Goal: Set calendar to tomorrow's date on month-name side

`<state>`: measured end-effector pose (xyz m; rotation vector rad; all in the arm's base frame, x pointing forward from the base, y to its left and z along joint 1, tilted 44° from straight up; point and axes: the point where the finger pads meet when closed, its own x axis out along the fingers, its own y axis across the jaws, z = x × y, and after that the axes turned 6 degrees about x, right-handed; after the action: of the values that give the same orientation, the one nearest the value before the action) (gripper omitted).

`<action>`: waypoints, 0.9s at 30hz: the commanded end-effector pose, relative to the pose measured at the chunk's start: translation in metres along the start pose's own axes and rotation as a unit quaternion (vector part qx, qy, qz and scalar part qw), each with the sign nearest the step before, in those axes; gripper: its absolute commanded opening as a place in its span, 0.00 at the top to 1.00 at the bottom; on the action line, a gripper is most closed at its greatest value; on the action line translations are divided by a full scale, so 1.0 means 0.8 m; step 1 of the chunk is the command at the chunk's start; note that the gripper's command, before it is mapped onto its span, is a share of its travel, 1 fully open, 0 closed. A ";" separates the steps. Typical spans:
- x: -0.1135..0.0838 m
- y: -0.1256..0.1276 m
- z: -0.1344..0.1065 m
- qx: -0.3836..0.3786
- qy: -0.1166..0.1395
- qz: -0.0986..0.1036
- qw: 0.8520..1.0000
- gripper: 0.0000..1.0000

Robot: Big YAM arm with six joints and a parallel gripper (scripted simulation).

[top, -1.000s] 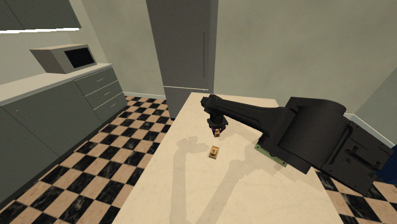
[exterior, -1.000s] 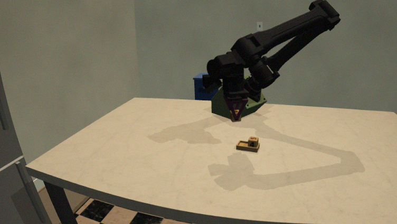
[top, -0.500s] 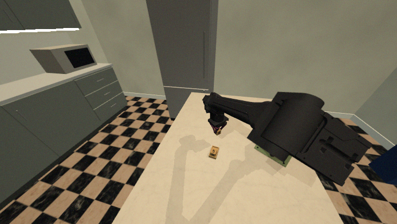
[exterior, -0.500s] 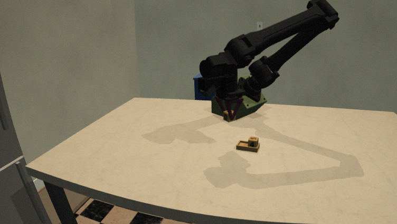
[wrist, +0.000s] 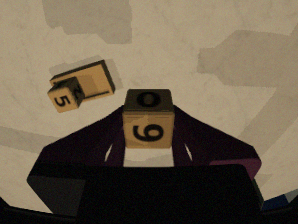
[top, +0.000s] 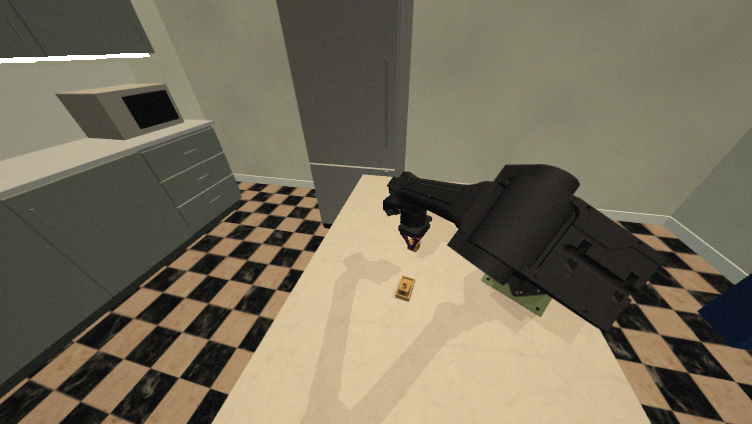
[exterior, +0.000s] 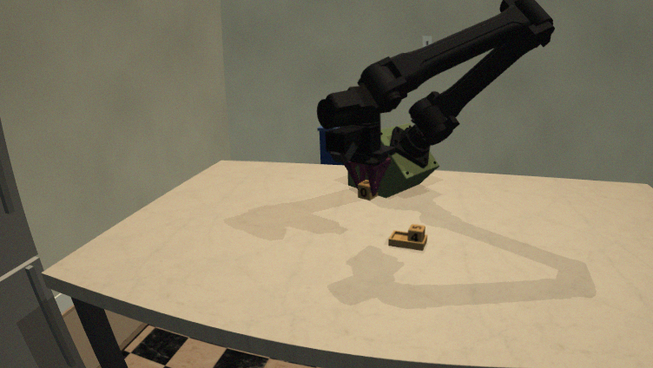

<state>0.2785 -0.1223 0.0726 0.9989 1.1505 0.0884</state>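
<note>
My gripper (exterior: 366, 187) is shut on a small wooden cube (wrist: 148, 127) and holds it well above the table. The cube shows a 0 toward the exterior camera (exterior: 364, 192); in the wrist view it shows a 6 or 9 toward the camera and a 0 on the face beyond. The wooden tray (exterior: 406, 239) lies flat on the table, below and in front of the gripper. One cube (exterior: 416, 233) (top: 404, 286) stands in the tray's right half, with 4 on its side and 5 on top. The tray's left half is empty. In the wrist view the tray (wrist: 83, 84) lies to the upper left of the held cube.
The arm's green base (exterior: 405, 167) stands on the table behind the gripper. A blue bin (exterior: 325, 148) is beyond the table. A fridge (top: 347, 100) stands at the table's far end, and kitchen cabinets (top: 105, 194) line the left wall.
</note>
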 end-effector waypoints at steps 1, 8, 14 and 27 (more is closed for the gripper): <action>-0.019 -0.007 0.032 -0.086 -0.027 -0.009 0.996 0.73; -0.018 -0.016 0.034 -0.148 -0.027 -0.010 0.989 0.73; -0.020 -0.012 0.035 -0.162 -0.028 -0.011 0.986 0.73; -0.010 -0.011 0.029 -0.163 -0.020 -0.008 0.986 0.73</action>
<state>0.2767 -0.1304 0.0641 0.7556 1.1027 0.2399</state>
